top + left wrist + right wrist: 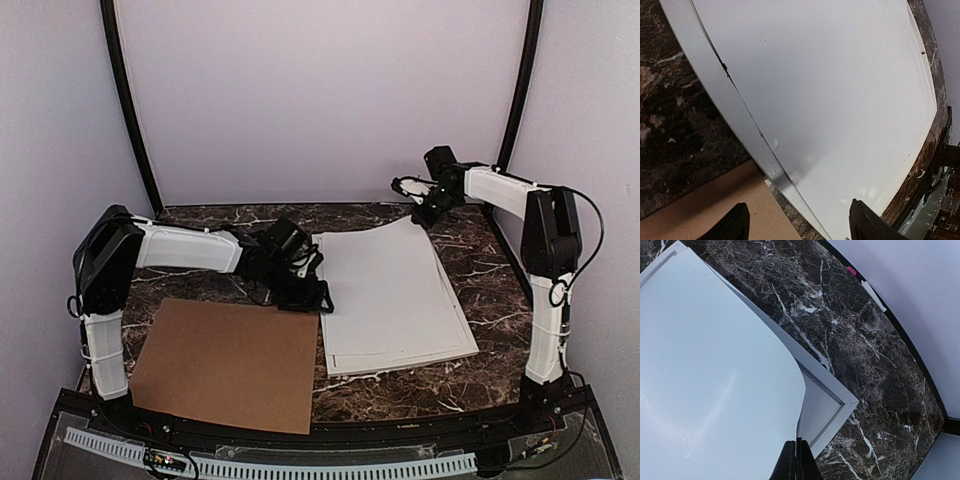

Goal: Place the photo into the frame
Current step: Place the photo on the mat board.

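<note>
We see two arms of smooth white tubular shells, the left arm (185, 247) at eight o'clock and the right arm (545, 335) at four, each with bulky black joint housings (105, 262). Thin black cables (598, 225) loop alongside. Both wrists end in black tapered fingers (735, 224).

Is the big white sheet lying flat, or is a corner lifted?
One corner lifted. The right gripper pinches a far corner of the white sheet, curling it above the frame; the rest lies flat.
</note>
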Tool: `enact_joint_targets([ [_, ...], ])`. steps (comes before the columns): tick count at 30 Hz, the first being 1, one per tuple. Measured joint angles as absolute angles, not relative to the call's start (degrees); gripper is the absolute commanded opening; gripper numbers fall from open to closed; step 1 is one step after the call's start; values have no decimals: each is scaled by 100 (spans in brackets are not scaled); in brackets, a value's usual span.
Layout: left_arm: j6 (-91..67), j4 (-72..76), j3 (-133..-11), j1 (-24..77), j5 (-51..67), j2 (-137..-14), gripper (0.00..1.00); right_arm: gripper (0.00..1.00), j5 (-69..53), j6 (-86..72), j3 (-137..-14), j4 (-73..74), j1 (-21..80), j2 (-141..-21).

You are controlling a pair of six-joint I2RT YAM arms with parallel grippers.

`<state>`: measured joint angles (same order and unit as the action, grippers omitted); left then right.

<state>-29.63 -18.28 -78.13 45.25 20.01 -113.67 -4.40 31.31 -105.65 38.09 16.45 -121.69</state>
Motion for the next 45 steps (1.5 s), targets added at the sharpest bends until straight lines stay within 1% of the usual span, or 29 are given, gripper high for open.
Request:
enact_joint_targets([
  [13,-3048,-1765,-7743,5074,2021,-11369,64,0,-622,3511,-10556,3924,1645,-12189],
  [31,-3061,-1693,-7843,5586,2331,-11601,59,10,-469,3350,-10228,3846,1645,-12184],
  [45,-3015,-1922,-8066,5819,2320,-11730,59,16,-390,2939,-10197,3745,1632,-12182],
])
